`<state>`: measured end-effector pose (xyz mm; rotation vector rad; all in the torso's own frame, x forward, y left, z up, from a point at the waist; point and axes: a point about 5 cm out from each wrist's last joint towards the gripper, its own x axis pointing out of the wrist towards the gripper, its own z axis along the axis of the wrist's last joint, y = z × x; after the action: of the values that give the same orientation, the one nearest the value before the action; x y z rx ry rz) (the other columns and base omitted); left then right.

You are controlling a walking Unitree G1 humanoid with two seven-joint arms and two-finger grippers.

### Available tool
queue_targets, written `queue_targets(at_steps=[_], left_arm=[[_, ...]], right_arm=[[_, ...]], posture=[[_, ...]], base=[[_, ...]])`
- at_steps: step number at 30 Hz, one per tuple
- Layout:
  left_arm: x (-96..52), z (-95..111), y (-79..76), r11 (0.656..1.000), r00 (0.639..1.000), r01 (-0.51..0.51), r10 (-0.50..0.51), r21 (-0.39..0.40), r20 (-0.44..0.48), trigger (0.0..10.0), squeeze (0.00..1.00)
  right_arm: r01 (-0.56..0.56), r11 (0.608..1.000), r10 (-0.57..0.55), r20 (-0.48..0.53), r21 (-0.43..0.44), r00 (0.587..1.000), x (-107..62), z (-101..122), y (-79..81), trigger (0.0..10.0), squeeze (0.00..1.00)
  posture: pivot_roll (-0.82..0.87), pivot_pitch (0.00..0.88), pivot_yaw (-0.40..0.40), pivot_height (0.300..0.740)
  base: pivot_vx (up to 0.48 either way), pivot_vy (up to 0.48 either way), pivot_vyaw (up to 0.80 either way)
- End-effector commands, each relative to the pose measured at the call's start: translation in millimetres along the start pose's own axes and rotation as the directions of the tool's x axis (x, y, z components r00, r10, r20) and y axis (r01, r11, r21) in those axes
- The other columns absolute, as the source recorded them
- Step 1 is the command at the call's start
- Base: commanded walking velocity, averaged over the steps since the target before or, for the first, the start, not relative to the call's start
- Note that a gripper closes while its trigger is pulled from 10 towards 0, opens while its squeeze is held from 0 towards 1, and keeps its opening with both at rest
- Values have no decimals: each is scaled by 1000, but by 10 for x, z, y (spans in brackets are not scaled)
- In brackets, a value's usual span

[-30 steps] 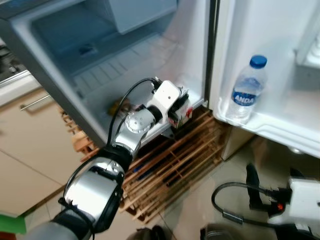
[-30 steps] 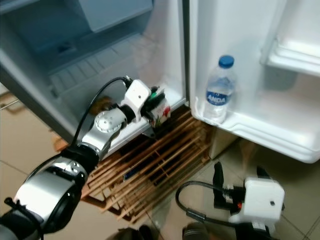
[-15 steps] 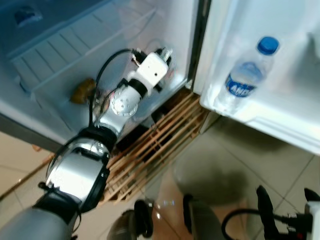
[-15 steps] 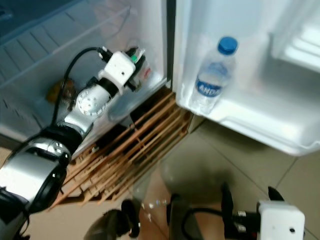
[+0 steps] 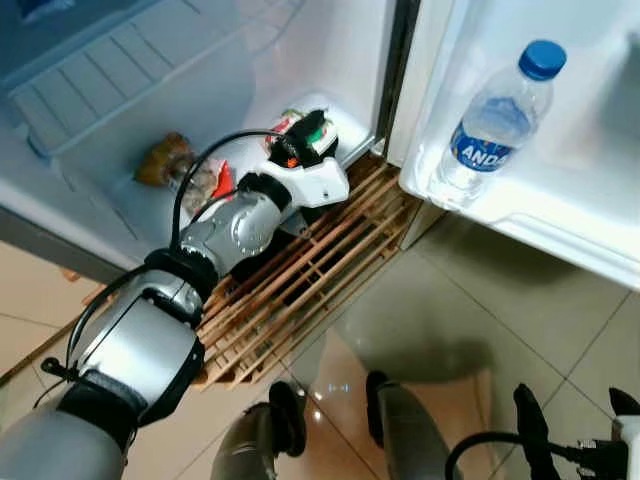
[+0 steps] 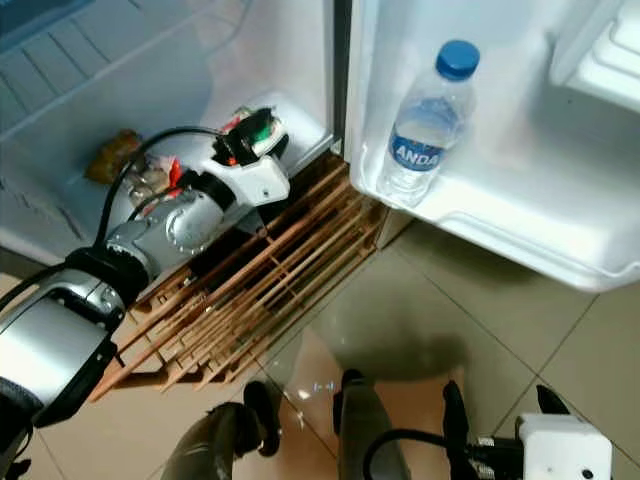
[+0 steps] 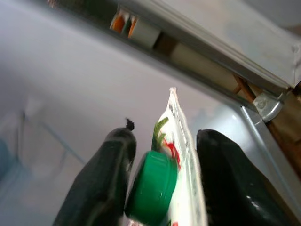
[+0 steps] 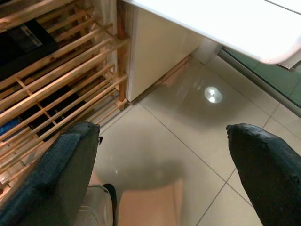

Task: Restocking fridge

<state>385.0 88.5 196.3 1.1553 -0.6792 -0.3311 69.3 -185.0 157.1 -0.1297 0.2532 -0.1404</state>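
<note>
- Carton, white with a green cap and red-green print, is held at the front right corner of the fridge floor, close to the right inner wall.
- Left claw is closed on the carton; in the left wrist view one black finger is pressed on each side of it, with the cap between them.
- Left arm is stretched forward and down into the open fridge, a black cable looping over its wrist.
- A brownish packet and a red-marked item lie on the fridge floor to the left of the carton; what they are cannot be told.
- Bottle, clear with a blue cap and blue label, stands upright in the lower door shelf at right, well apart from the carton.
- A wooden slatted rack lies on the tiled floor under the fridge front.
- Right claw hangs low over the tiles, fingers spread wide with nothing between them.
- Rack edge and the base of the door are seen in the right wrist view.
</note>
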Motion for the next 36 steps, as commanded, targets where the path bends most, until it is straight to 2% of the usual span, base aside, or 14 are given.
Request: queue_targets(at_steps=[1,12,18,24,26,27,28,29,31,32,33,34,35,36], left_arm=[[18,-41,112,994,999,-43,40,102,24,10000,1000],[22,-232,734,853,962,-271,222,445,161,10000,1000],[-139,-356,666,821,971,-228,154,524,181,10000,1000],[-258,-353,596,827,959,-237,117,509,257,10000,1000],[-283,-272,565,895,950,-211,93,394,297,10000,137],[-294,-223,522,941,954,-160,70,297,292,10000,0],[-302,-188,491,965,954,-125,53,231,294,10000,0],[-294,-129,440,994,964,-85,64,70,259,10000,0],[-249,-56,354,969,985,-56,94,-242,146,10000,0],[-232,-19,355,887,990,-103,136,-449,40,10000,0],[-267,61,328,811,993,-80,112,-579,20,10000,0],[-310,175,294,755,996,-25,78,-655,51,10000,0],[-310,175,294,755,996,-25,78,-655,51,10000,0],[-379,342,270,657,995,17,63,-754,77,10000,0]], right_arm=[[-1,1000,2,-14,10,1000,-24,16,7,10000,0],[-9,999,9,15,35,1000,118,12,65,10000,0],[-14,999,13,27,41,1000,205,-2,92,10000,0],[-12,999,10,48,46,999,299,-9,112,10000,0],[-8,999,5,73,48,997,383,-4,117,10000,0],[-8,999,3,85,49,996,418,1,119,10000,0],[-7,999,3,93,50,996,450,1,122,10000,0],[-9,999,4,108,54,994,497,8,133,10000,0],[-16,998,7,133,61,991,605,17,161,10000,0],[-18,998,8,146,66,989,659,21,177,10000,0],[-21,997,10,158,71,987,698,26,194,10000,0],[-24,997,11,170,76,985,755,31,215,10000,0],[-24,997,11,170,76,985,755,31,215,10000,0],[-29,995,11,194,91,981,879,45,262,10000,0]], posture=[[-418,344,72,732],[-367,296,96,732],[-350,275,104,732],[-331,232,119,732],[-319,210,129,732],[-304,193,137,732],[-299,186,139,732],[-278,161,150,732],[-252,132,162,732],[-235,118,170,732],[-229,110,174,732],[-212,91,185,732],[-212,91,185,732],[-185,63,196,732]], base=[[0,0,0],[0,0,0],[0,0,0],[0,0,0],[0,0,0],[0,0,0],[0,0,0],[0,0,0],[0,0,0],[0,0,0],[0,0,0],[0,0,0],[0,0,0],[0,0,0]])
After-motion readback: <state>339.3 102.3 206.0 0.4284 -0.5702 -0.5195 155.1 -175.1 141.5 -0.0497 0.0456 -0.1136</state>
